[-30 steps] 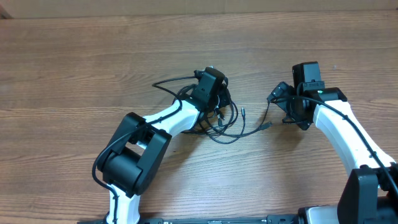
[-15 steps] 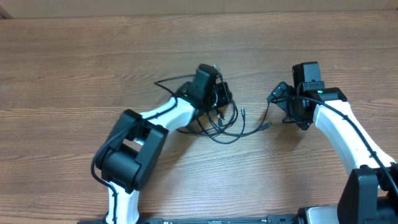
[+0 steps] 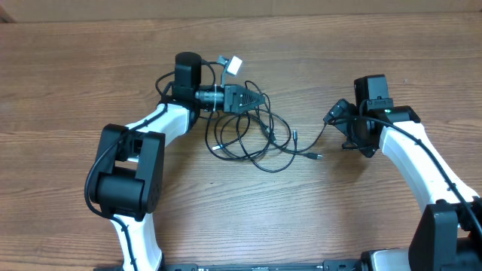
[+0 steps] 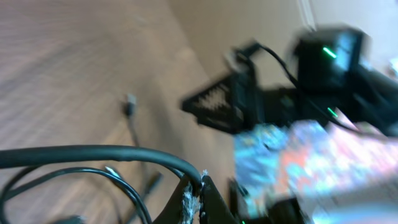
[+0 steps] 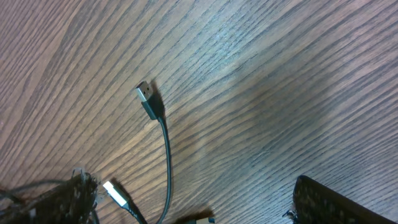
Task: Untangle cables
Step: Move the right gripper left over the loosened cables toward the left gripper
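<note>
The cables [image 3: 252, 139] lie as a loose tangle of thin black loops in the middle of the wooden table, with small plug ends at the right [image 3: 315, 156]. My left gripper [image 3: 263, 99] points right above the tangle and is shut on one black cable [image 4: 99, 152], pinched at the fingertips [image 4: 196, 188]. Its wrist camera sticks up behind it. My right gripper [image 3: 339, 126] stands open at the right of the tangle, holding nothing. In the right wrist view a cable with a silver plug [image 5: 147, 100] lies between its wide-apart fingers [image 5: 329, 200].
The wooden table [image 3: 90, 68] stretches bare to the left and back. Both white arms reach in from the front edge, the left elbow [image 3: 124, 169] at front left and the right arm [image 3: 422, 169] at front right.
My left gripper has shut on a cable and swung back and to the left, turning to point right. The tangle has been pulled looser and spread wider. The right arm has not moved.
</note>
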`<state>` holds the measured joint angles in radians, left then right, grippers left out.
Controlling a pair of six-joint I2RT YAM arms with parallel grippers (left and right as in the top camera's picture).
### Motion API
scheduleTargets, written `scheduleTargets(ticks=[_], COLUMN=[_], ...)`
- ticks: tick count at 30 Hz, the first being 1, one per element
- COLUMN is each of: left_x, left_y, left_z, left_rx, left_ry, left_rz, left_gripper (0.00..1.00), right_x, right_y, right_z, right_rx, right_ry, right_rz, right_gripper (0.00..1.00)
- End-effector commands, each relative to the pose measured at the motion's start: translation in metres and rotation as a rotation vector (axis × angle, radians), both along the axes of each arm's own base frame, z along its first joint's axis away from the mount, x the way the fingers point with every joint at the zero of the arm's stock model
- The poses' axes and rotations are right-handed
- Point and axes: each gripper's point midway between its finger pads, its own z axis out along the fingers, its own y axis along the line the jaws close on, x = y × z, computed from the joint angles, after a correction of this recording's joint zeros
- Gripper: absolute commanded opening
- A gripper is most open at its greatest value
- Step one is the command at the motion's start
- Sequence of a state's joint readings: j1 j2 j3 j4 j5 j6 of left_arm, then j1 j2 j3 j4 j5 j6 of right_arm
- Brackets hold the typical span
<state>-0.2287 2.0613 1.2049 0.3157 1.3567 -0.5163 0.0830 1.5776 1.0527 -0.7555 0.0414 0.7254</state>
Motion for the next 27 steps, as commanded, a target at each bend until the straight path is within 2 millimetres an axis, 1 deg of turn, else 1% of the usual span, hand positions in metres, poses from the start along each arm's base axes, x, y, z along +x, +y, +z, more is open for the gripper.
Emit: scheduleTargets(ticks=[1,6,11,13,14,15,16,17,19,20,22,24,26,27], left_x=[-0.033,-0.041,-0.040,-0.039,-0.039,-0.039,-0.039,-0.038,-0.036,-0.035,-0.034,-0.032,-0.031,-0.029], left_y=[0.000,-0.006,-0.005,-0.003,-0.002,-0.001,0.000,0.001,0.005,0.007,0.012,0.017,0.022,0.024], left_z=[0.018,0.016,0.015,0.015,0.015,0.014,0.014,0.014,0.012,0.011,0.009,0.007,0.006,0.006], left_rx=[-0.122,-0.125,-0.126,-0.128,-0.129,-0.131,-0.130,-0.129,-0.130,-0.131,-0.133,-0.134,-0.133,-0.133], left_ry=[-0.071,-0.049,-0.051,-0.065,-0.077,-0.085,-0.080,-0.077,-0.082,-0.094,-0.114,-0.121,-0.124,-0.122], left_rz=[-0.199,-0.224,-0.221,-0.217,-0.216,-0.214,-0.211,-0.207,-0.197,-0.191,-0.179,-0.166,-0.155,-0.148], left_gripper=[0.04,0.04,0.04,0.04,0.04,0.04,0.04,0.04,0.04,0.04,0.04,0.04,0.04,0.04], right_x=[-0.002,-0.002,-0.002,-0.003,-0.004,-0.011,-0.013,-0.010,-0.008,-0.009,-0.016,-0.022,-0.026,-0.027], right_y=[-0.002,-0.002,-0.001,0.006,0.012,0.025,0.034,0.045,0.076,0.095,0.120,0.134,0.142,0.144], right_z=[-0.004,-0.004,-0.004,-0.004,-0.004,-0.005,-0.003,0.000,0.014,0.024,0.039,0.046,0.048,0.048], right_rx=[-0.010,-0.010,-0.005,0.034,0.067,0.140,0.193,0.251,0.408,0.500,0.631,0.698,0.715,0.710], right_ry=[0.009,0.009,0.009,0.014,0.021,0.053,0.058,0.043,0.005,-0.018,-0.032,-0.025,-0.017,-0.019], right_rz=[-0.003,-0.002,-0.005,0.005,0.018,0.042,0.059,0.084,0.214,0.300,0.395,0.433,0.456,0.463], right_gripper=[1.00,1.00,1.00,1.00,1.00,1.00,1.00,1.00,1.00,1.00,1.00,1.00,1.00,0.87])
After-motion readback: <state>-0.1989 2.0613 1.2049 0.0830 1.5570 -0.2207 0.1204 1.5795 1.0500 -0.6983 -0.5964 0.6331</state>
